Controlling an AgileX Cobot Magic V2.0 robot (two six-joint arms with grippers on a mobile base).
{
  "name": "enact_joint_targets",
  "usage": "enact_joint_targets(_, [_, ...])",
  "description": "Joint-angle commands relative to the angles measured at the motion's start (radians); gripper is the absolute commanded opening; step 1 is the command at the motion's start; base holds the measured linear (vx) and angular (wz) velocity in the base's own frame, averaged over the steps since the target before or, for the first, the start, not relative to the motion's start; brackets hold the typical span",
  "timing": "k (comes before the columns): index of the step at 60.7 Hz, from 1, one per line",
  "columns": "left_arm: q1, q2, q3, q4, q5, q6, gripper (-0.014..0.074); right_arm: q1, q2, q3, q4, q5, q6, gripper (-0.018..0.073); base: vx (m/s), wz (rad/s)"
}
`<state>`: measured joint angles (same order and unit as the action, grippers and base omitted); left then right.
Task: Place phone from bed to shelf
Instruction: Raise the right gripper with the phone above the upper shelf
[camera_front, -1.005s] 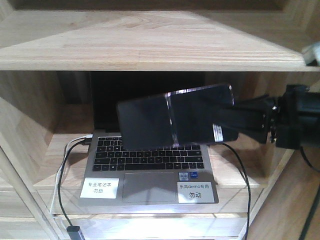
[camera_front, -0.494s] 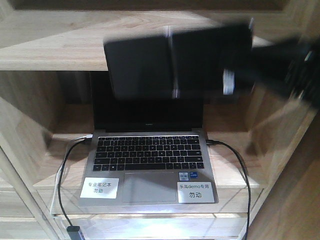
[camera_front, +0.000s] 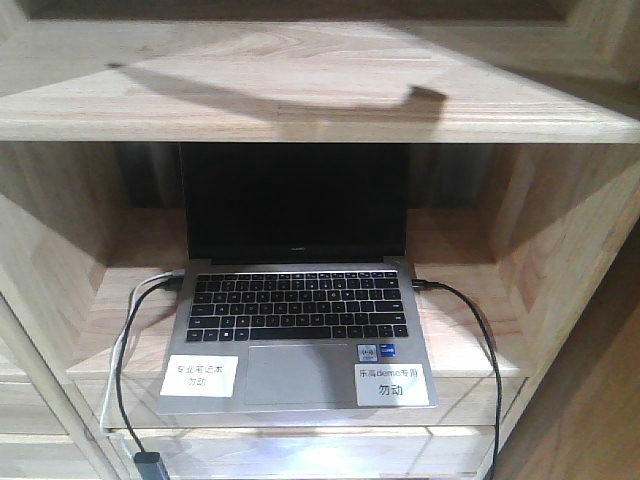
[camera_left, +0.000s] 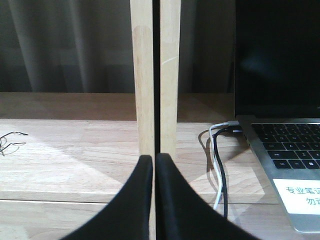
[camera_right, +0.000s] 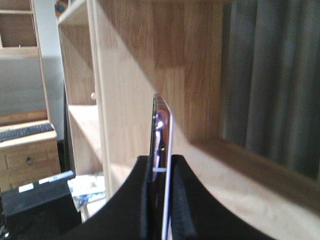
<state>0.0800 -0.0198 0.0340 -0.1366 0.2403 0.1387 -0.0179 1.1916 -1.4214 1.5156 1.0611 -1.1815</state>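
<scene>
The right gripper (camera_right: 161, 200) is gripping the phone (camera_right: 162, 145) edge-on beside the shelf (camera_right: 130, 75) wall; the left gripper (camera_left: 154, 175) is sitting closed near the laptop (camera_left: 280, 100) cables (camera_left: 217, 160).

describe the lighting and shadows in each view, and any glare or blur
Front view: sharp, with a long dark shadow slanting across the upper shelf board and glare on the laptop front edge. Left wrist view: diagonal sunlit patch on the plank, the shut left gripper silhouetted. Right wrist view: soft focus, a bright highlight on the phone edge held in the right gripper.
</scene>
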Motion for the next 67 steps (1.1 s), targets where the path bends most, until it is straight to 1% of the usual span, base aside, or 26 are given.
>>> enact_joint_targets(1, [-0.004, -0.006, 0.003, -0.009, -0.074, -0.004, 0.0001, 0.002, 0.022, -0.108, 0.04, -0.023, 0.053, -0.0004, 0.0, 0.0])
enact_joint_targets(4, [-0.004, -0.006, 0.003, -0.009, -0.074, -0.004, 0.0001, 0.014, 0.039, -0.148, 0.02, -0.026, 0.073, -0.0004, 0.0, 0.0])
enact_joint_targets(8, [-0.004, -0.006, 0.003, -0.009, -0.074, -0.004, 0.0001, 0.051, 0.063, -0.2, -0.03, -0.043, 0.091, -0.0004, 0.0, 0.0])
enact_joint_targets(16, [-0.004, -0.006, 0.003, -0.009, -0.074, -0.004, 0.0001, 0.171, 0.122, -0.29, -0.167, -0.123, 0.154, -0.0004, 0.0, 0.0])
enact_joint_targets(21, [-0.004, -0.006, 0.003, -0.009, -0.074, -0.004, 0.0001, 0.223, 0.163, -0.331, -0.228, -0.174, 0.188, -0.0004, 0.0, 0.0])
enact_joint_targets(23, [-0.004, -0.006, 0.003, -0.009, -0.074, -0.004, 0.0001, 0.241, 0.178, -0.341, -0.237, -0.193, 0.19, -0.0004, 0.0, 0.0])
enact_joint_targets(39, [-0.004, -0.006, 0.003, -0.009, -0.074, -0.004, 0.0001, 0.383, 0.338, -0.424, -0.243, -0.296, 0.181, -0.0004, 0.0, 0.0])
enact_joint_targets(49, [-0.004, -0.006, 0.003, -0.009, -0.074, -0.004, 0.0001, 0.457, 0.441, -0.479, -0.246, -0.4, 0.171, -0.0004, 0.0, 0.0])
enact_joint_targets(59, [-0.004, -0.006, 0.003, -0.009, -0.074, -0.004, 0.0001, 0.5, 0.532, -0.525, -0.246, -0.471, 0.141, -0.0004, 0.0, 0.0])
enact_joint_targets(67, [-0.004, -0.006, 0.003, -0.009, -0.074, -0.004, 0.0001, 0.511, 0.596, -0.538, -0.239, -0.522, 0.14, -0.0004, 0.0, 0.0])
